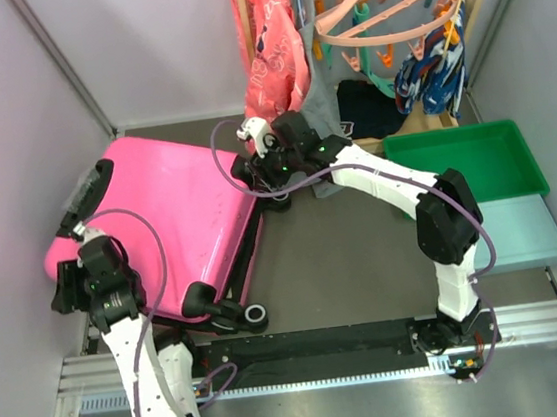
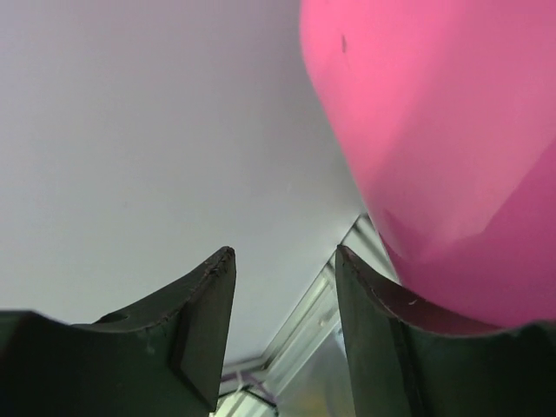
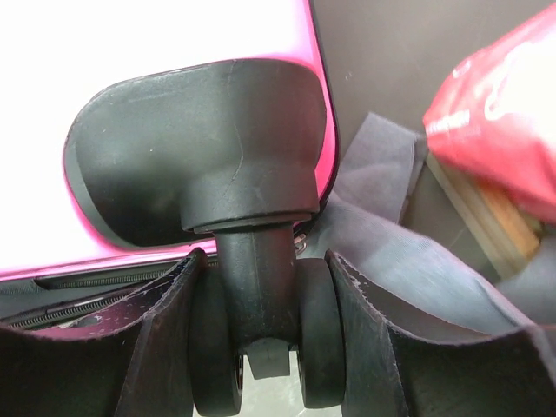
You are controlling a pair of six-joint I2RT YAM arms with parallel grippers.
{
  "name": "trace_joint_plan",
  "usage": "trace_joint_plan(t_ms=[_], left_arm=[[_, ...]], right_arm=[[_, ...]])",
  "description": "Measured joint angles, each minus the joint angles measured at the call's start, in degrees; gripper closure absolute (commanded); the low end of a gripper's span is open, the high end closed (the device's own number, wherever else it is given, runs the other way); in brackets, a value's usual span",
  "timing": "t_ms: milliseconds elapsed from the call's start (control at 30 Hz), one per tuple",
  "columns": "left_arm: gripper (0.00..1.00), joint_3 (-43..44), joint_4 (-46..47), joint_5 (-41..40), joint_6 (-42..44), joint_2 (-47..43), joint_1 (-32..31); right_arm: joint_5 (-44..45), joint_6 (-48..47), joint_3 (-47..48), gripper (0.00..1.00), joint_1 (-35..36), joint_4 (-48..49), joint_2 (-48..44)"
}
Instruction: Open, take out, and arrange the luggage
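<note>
The large hot-pink hard-shell suitcase (image 1: 159, 222) lies flat and shut on the left half of the dark grey table (image 1: 345, 261), close to the left wall. Its long axis runs roughly left to right, skewed a little so that the right end sits nearer the front. The black carry handle (image 1: 85, 190) is at the left end, and the wheeled end points toward the middle of the table, with one black caster (image 1: 255, 317) sticking out at the near right corner. No brand or label can be read on the shell.

At the far right corner, the right gripper (image 3: 265, 256) has its fingers pressed on either side of the black twin caster wheel (image 3: 317, 339), under its rounded black housing. The left gripper (image 2: 285, 252) is at the near left corner with its fingers apart and nothing between them. The pink shell is just beside one finger, and whether they touch cannot be told.

Crumpled dark grey cloth (image 3: 382, 252) lies by the gripped wheel. A red bag with white print (image 1: 269, 38) hangs behind, the print too blurred to read. Next to it hangs a round peach peg hanger (image 1: 386, 5). At the right sit a green plastic tray (image 1: 462, 137) and, touching its near side, a pale teal flat box (image 1: 523, 231).
</note>
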Motion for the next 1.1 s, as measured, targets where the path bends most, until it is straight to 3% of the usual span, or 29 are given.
trace_joint_plan(t_ms=[333,633,933,1100], left_arm=[[0.46,2.25,17.88,9.64,-2.19,14.58,0.55],[0.47,16.0,24.61,18.08,-5.14,38.12,0.68],[0.47,28.39,23.26,25.83,-5.84,50.4,0.96],[0.35,32.48,17.35,34.4,-5.03,48.41,0.55]], right_arm=[[6.19,5.9,-7.39,1.0,0.13,-0.5,-6.47],[14.86,15.26,-15.52,1.0,3.87,-1.2,-13.51],[23.23,27.3,-18.36,1.0,10.69,-2.03,-16.33],[23.52,33.24,-21.29,1.0,12.7,-0.85,-18.69]])
